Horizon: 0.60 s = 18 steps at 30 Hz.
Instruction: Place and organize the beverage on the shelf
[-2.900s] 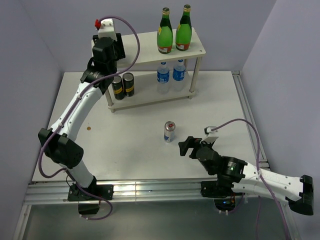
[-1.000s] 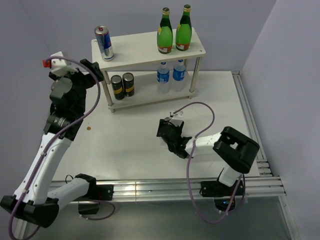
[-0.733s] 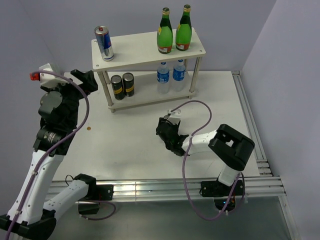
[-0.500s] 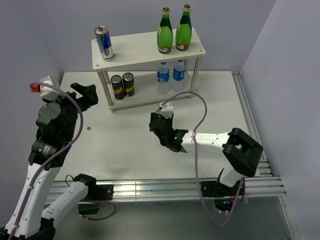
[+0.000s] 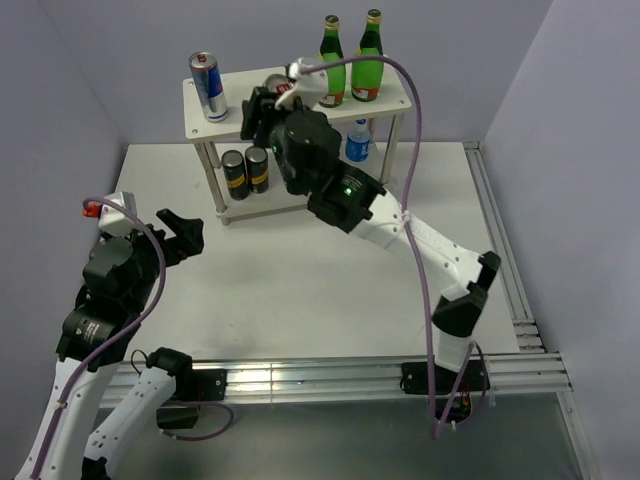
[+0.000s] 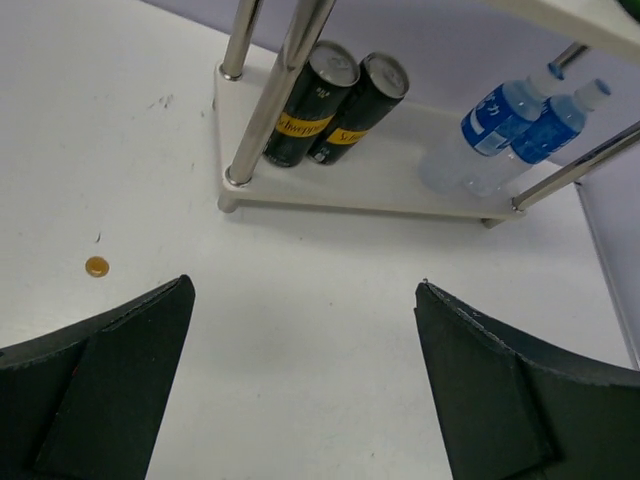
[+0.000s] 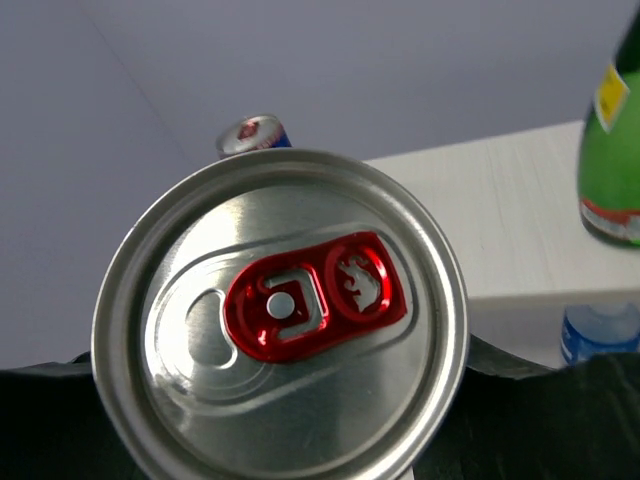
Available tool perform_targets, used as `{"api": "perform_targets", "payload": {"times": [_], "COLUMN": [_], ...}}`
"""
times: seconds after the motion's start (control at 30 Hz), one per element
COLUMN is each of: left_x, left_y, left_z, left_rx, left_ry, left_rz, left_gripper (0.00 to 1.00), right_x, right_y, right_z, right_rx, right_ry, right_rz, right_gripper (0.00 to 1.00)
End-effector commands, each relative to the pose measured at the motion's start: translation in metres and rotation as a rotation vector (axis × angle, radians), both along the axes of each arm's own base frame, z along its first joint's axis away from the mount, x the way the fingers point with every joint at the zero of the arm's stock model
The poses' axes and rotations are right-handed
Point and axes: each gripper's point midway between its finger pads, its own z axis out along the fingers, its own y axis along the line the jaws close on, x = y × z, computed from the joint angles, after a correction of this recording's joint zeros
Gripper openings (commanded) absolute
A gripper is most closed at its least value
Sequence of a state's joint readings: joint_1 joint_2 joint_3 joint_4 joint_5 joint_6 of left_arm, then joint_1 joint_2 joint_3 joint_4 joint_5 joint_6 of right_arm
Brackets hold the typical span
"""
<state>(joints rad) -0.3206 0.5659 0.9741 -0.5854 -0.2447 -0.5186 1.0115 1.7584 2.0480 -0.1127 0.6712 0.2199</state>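
We grip energy-drink can (image 7: pixel 280 315) upright in right claw (image 5: pixel 262 108), above shelf (image 5: pixel 395 98) top board, right of twin can (image 5: pixel 208 86); slot, we judge, farther back and a little left. Left claw (image 6: pixel 300 300) gapes empty, well apart.

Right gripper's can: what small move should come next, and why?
Probably move the can farther back and a little left, then lower it gently until it stands on the top board. The right gripper holds it at that tier, between the other can and the green bottles; whether it already touches is hidden.
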Motion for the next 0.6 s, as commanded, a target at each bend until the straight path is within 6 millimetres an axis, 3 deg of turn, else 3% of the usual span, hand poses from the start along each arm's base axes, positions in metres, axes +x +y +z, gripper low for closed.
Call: {"api": "perform_targets", "payload": {"times": [0.0,0.03,0.07,0.13,0.2,0.37,0.57], "left_x": [-0.008,-0.008,-0.010,-0.010,-0.012,-0.016,-0.018], "left_y": [0.005,0.007,0.007,0.003,0.003,0.003,0.003], "left_z": [-0.011,-0.017,-0.019,-0.030,-0.040,-0.032,-0.031], "left_rx": [0.023,0.033,0.029,0.028,0.029,0.016,0.010], "left_ry": [0.027,0.040,0.036,0.045,0.048,-0.003,-0.013], "left_rz": [0.009,0.019,0.018,-0.008,-0.010,-0.022,-0.023], "left_gripper": [0.99,0.99,0.99,0.99,0.99,0.99,0.99], "right_x": [0.026,0.028,0.038,0.048,0.059,0.085,0.101], "right_y": [0.021,0.018,0.026,0.022,0.020,0.009,0.000], "right_z": [-0.017,0.006,-0.006,0.003,-0.001,-0.001,0.007], "right_rx": [-0.163,-0.125,-0.149,-0.130,-0.135,-0.122,-0.112], "right_ry": [0.010,-0.023,-0.011,-0.047,-0.056,-0.075,-0.112], "right_rz": [0.004,-0.001,-0.008,-0.034,-0.045,-0.094,-0.125], "right_gripper": [0.00,0.00,0.00,0.00,0.00,0.00,0.00]}}
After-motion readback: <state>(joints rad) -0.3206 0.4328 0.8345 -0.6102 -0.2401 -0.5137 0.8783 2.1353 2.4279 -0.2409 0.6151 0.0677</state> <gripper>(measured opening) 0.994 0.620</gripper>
